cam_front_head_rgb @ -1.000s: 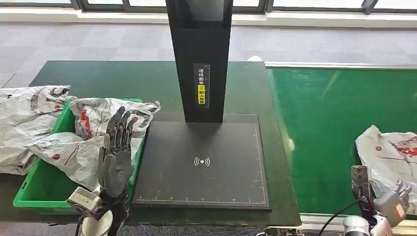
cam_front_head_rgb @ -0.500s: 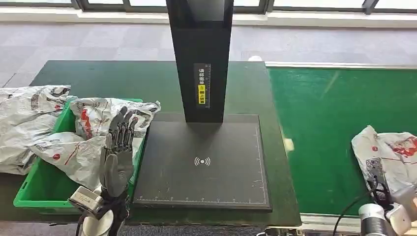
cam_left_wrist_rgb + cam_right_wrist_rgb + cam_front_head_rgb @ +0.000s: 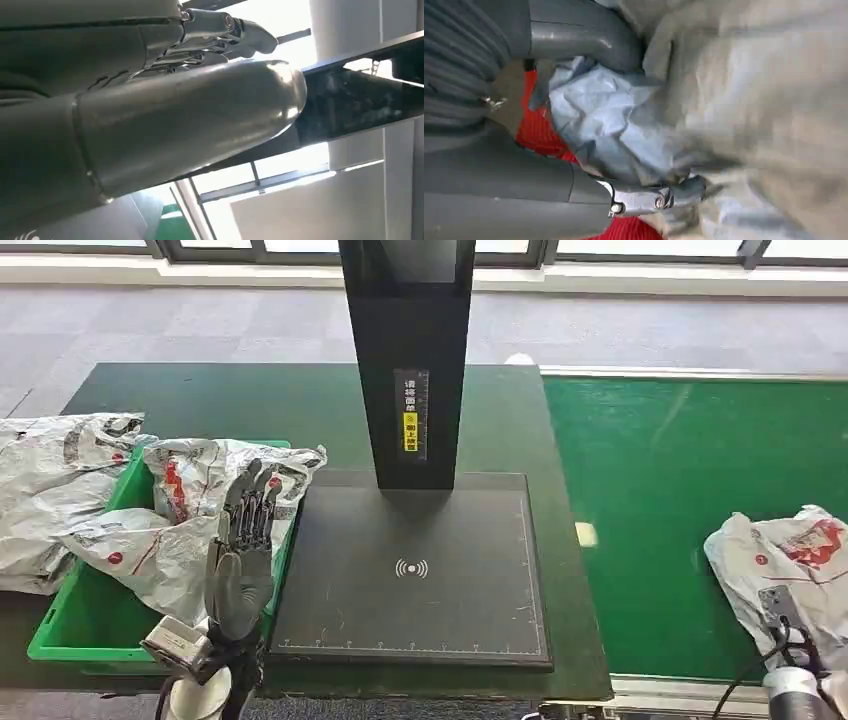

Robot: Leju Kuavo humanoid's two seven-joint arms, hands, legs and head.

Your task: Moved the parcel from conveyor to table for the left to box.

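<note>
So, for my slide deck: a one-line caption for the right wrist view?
Right hand closing its fingers on a crumpled grey-and-red parcel.

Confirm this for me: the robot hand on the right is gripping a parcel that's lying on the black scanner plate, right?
Not quite. The right robot hand is gripping the parcel, but the head view shows it lying on the green conveyor, not the black scanner plate.

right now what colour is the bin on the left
Green bin, holding grey-white parcels; clearest in the head view.
</note>
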